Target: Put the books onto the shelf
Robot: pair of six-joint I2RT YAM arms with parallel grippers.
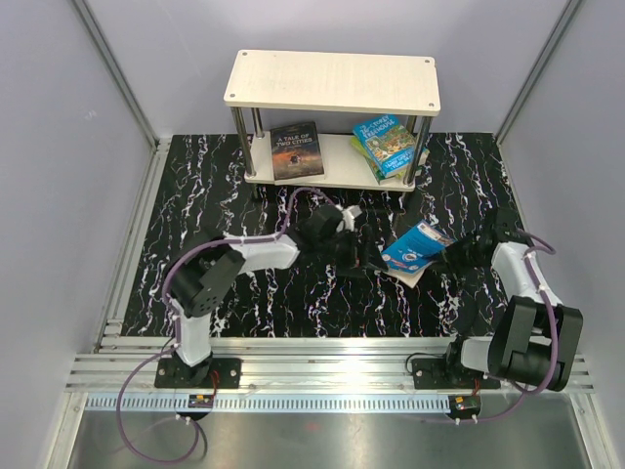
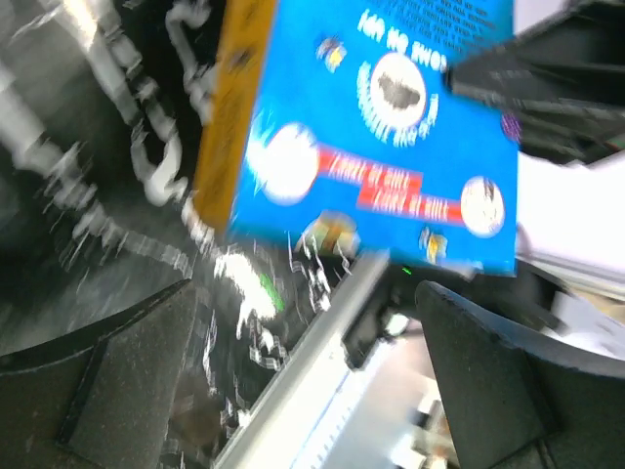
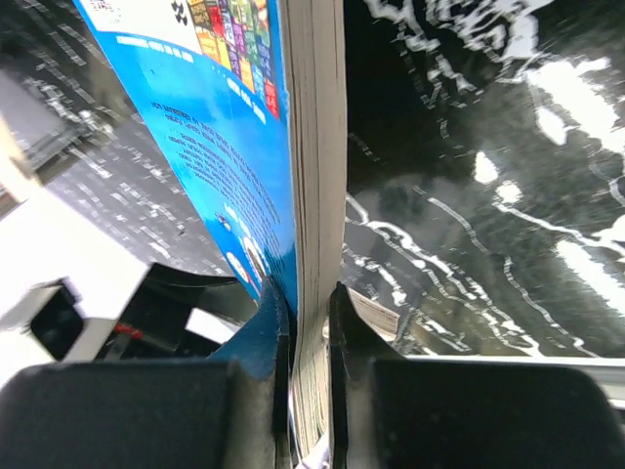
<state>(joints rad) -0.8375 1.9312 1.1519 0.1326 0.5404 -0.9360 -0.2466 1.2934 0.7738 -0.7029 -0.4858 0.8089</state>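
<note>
My right gripper (image 3: 311,322) (image 1: 451,256) is shut on the page edge of a blue paperback (image 3: 244,147) (image 1: 418,248), one of the books, and holds it tilted above the mat. The left gripper (image 2: 303,391) (image 1: 365,256) stands open just left of this book, whose blue cover (image 2: 381,127) shows beyond the fingers with nothing between them. The shelf (image 1: 332,82) stands at the back centre. Its lower board carries a dark-covered book (image 1: 296,149) on the left and green and blue cartoon-covered books (image 1: 386,147) stacked on the right. Its top board is bare.
A pale block of pages (image 1: 414,277) shows just under the blue book; I cannot tell whether it is a separate book. The black marbled mat (image 1: 195,195) covers the table. Grey walls close in both sides, and a metal rail (image 1: 312,362) runs along the near edge.
</note>
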